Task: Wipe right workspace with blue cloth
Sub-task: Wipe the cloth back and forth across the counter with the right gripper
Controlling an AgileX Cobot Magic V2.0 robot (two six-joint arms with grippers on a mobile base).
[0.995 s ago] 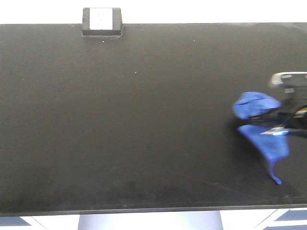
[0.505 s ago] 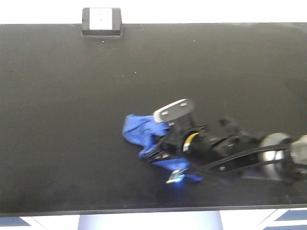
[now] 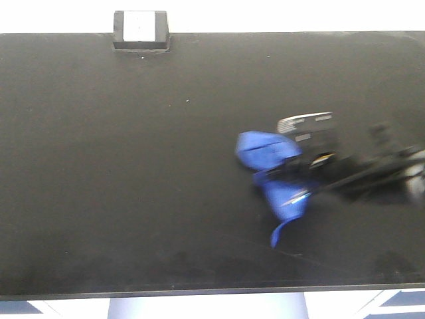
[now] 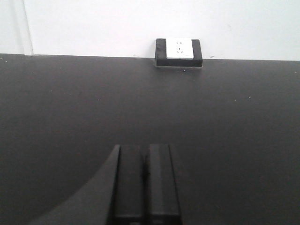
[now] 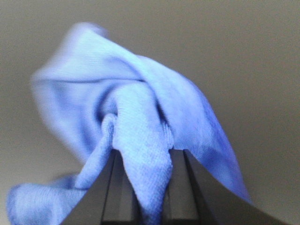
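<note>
Swept back rightward across the right workspace, right fingers clench the blue cloth; left fingers closed.

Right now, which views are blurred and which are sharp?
Front view: right tool and blue cloth smeared by motion, benchtop sharp. Right wrist view: cloth soft, upper edge blurred. Left wrist view: sharp, socket box crisp, left tool shut.

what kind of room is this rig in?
Probably a lab or workshop bench: a wide matte black benchtop against a plain white wall, with a power socket box at its back edge. The right gripper holds a blue cloth.
</note>
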